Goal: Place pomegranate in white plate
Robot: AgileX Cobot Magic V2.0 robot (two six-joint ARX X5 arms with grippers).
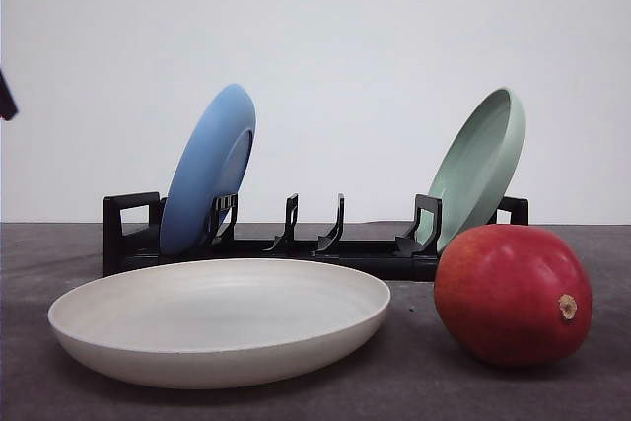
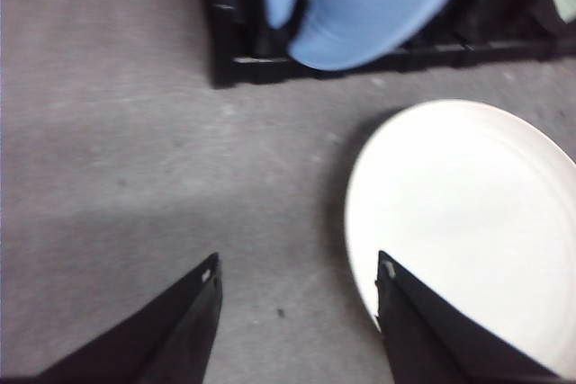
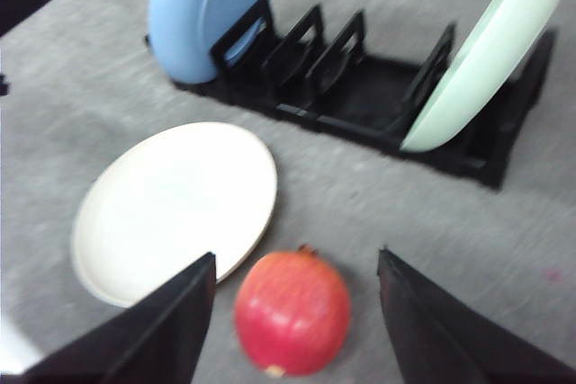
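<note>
A pomegranate (image 1: 513,295) sits on the grey table (image 1: 592,382) at front right, its brown crown stub turned toward the camera's right, just beside the white plate (image 1: 219,320) but with a narrow strip of bare table between fruit and rim. The plate lies flat at front left, its raised rim unbroken and its bowl bare. From the right wrist camera, the right gripper (image 3: 295,263) hangs above the pomegranate (image 3: 292,312), fingers spread wide on either side of it, clasping nothing and clear of its skin; open table runs on the fruit's far side toward the rack. The left gripper (image 2: 299,269), fingers likewise spread and empty, hovers over bare table at the white plate's (image 2: 468,222) outer edge, one fingertip (image 2: 387,269) overlapping the rim in that view. Behind, a black dish rack (image 1: 375,255) spans the table, a blue plate (image 1: 209,167) leaning in its left end slot and a pale green plate (image 1: 480,165) leaning at its right end, the middle slots between them vacant.
</note>
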